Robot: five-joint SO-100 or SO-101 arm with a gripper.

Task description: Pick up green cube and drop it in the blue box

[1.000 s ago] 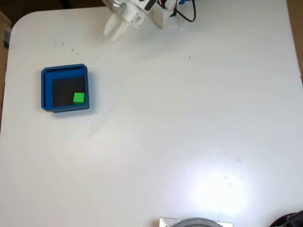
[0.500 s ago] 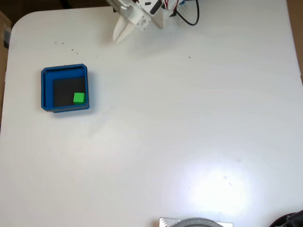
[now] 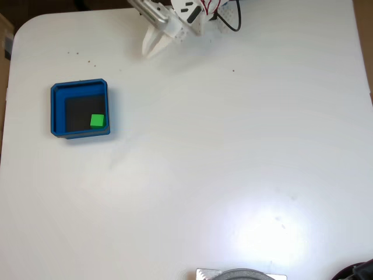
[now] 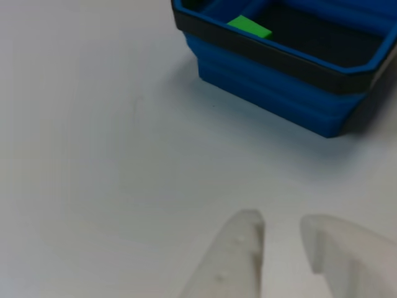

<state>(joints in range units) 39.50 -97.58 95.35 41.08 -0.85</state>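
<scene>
The green cube (image 3: 97, 121) lies inside the blue box (image 3: 56, 111), in the lower right corner of its dark floor in the fixed view. My white gripper (image 3: 152, 49) hangs near the table's top edge, far up and to the right of the box, holding nothing. In the other view the gripper (image 4: 282, 226) enters from the bottom with a narrow gap between its two fingertips, so it is slightly open. Beyond it stands the blue box (image 4: 267, 93), with the green cube (image 4: 249, 27) showing just over its near wall.
The arm's base with red and black cables (image 3: 218, 11) sits at the top edge of the white table (image 3: 221, 157). A grey round object (image 3: 242, 274) pokes in at the bottom edge. A few small dark specks (image 3: 87, 60) dot the table above the box.
The gripper has drifted to the right along the table's top edge, away from the box. The cube has stayed put in the box.
</scene>
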